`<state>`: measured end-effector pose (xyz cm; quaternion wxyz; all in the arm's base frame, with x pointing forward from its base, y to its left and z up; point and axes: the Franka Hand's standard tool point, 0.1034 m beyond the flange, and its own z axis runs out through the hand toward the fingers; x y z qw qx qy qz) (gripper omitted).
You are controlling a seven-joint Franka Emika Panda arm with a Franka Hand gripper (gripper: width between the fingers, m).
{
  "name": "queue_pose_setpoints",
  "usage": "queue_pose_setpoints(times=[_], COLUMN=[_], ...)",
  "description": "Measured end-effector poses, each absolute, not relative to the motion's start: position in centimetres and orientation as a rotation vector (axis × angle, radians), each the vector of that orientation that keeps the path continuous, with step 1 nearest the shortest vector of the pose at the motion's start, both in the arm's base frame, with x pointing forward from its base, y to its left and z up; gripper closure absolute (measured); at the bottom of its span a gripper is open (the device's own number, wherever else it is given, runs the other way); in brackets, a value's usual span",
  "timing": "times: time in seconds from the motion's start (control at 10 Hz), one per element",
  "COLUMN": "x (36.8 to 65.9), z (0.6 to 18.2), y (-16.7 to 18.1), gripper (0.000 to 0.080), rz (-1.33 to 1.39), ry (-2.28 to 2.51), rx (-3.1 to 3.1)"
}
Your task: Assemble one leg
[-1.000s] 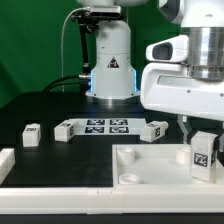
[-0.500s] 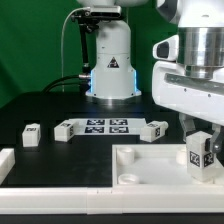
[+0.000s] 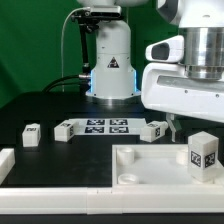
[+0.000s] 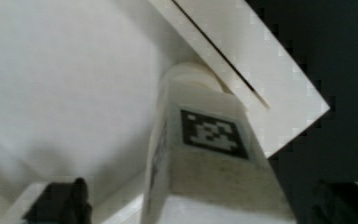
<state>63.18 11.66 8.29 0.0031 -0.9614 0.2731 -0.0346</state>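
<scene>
Release had just happened: the claw [image 4: 202, 205] was spread, clear of the small chunky white plastic leg [image 3: 203, 155], which stood upright (apparently seated) at a corner of the large white square tabletop [image 3: 150, 165].

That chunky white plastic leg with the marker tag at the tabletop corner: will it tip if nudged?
Probably stiff: the chunky white plastic leg looks solid and blocky. It seems upright in a corner of the white square tabletop, so it may tip if pushed high. Flat sides make rolling unlikely.
</scene>
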Motion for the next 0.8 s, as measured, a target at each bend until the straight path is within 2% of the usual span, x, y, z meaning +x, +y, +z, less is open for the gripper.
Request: queue_pose_setpoints(times=[0.4, 0.8], x=[63.2, 63.22], z=[8.19, 8.33], y=[11.27, 11.41], gripper=[0.0151, 0.0151], rz=[-0.101, -0.098], ry=[0.018, -0.394], rx=[-3.15, -3.135])
